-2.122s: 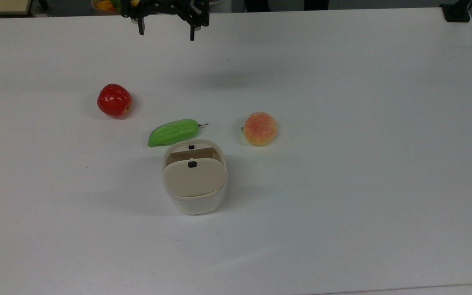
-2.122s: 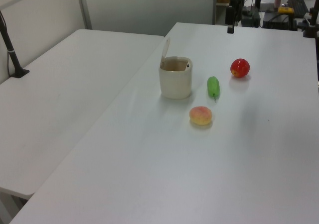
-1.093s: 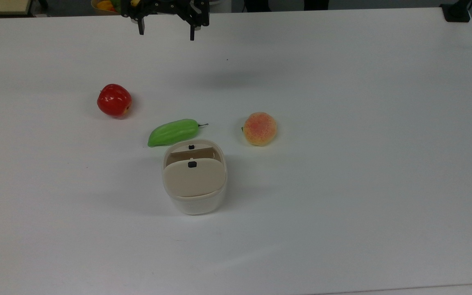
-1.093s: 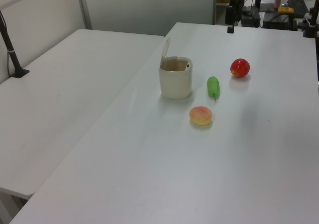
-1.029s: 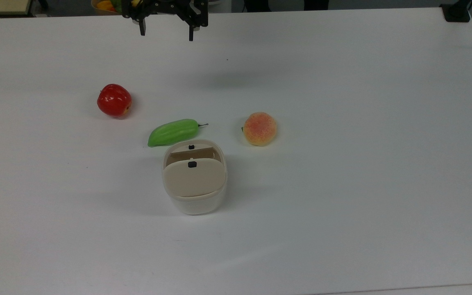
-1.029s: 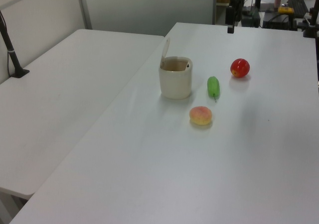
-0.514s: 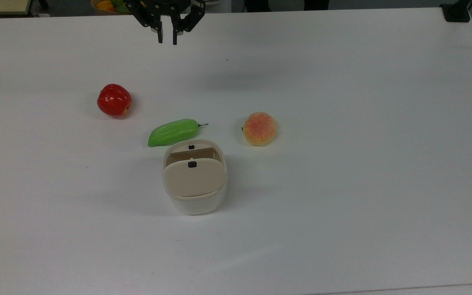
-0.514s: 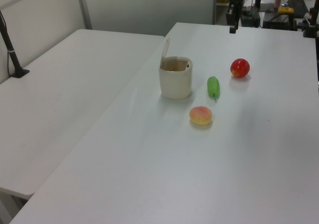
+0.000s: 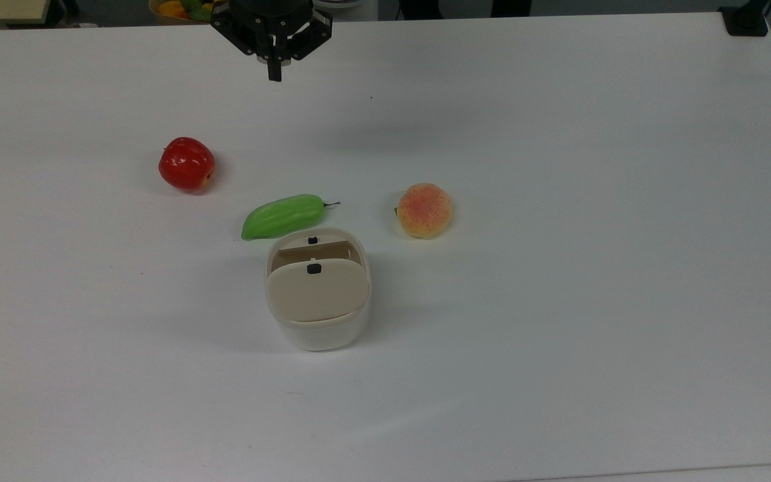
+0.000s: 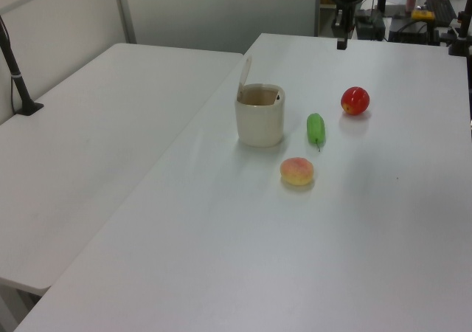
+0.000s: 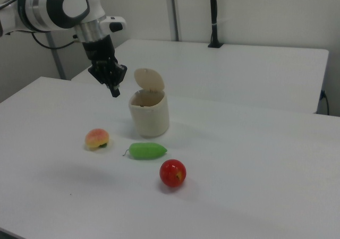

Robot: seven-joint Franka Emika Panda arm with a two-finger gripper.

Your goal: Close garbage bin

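Nearby, three toy fruits flank one open-lidded garbage bin; claw clenched, empty.

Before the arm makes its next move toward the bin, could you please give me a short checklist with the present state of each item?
1. Lid of the garbage bin stands raised, ready to push down: ok.
2. Gripper shut and holding nothing: ok.
3. Gripper close to the lid: not ok, it hangs over the table's far edge in the top view.
4. Green vegetable apart from the bin: ok, though very close.
5. Apple and peach away from the bin: ok.
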